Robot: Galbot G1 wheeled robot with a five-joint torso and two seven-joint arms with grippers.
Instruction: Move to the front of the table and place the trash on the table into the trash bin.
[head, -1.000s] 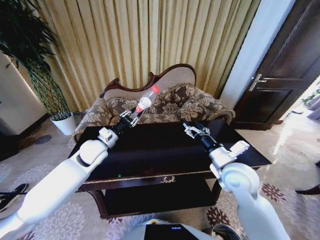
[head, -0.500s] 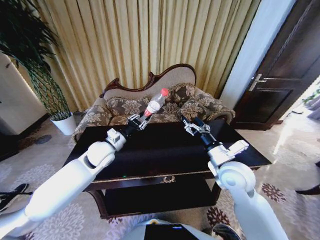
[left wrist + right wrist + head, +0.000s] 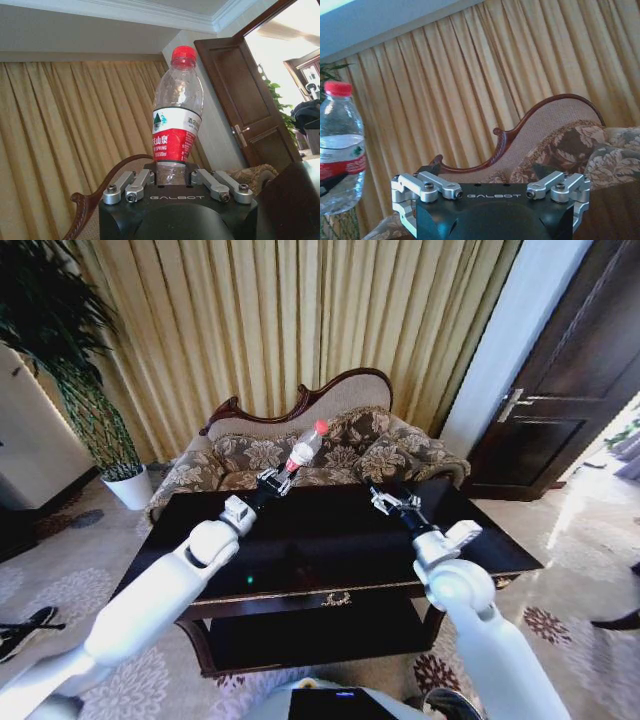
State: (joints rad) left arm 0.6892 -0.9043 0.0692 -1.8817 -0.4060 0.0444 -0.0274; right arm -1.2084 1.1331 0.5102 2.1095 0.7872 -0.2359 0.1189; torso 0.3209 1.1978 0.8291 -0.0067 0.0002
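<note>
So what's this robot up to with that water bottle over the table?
It is clearing trash. Its left gripper is shut on a clear plastic bottle with a red cap and label, holding it by the base in the air above the far side of the dark table, cap tilted toward the sofa. The right gripper hangs open over the table with nothing in it.

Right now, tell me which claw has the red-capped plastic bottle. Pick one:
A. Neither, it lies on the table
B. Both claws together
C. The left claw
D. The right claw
C. The left claw is clamped on the base of the plastic bottle, holding it above the table, while the right claw is open with nothing in it.
</note>
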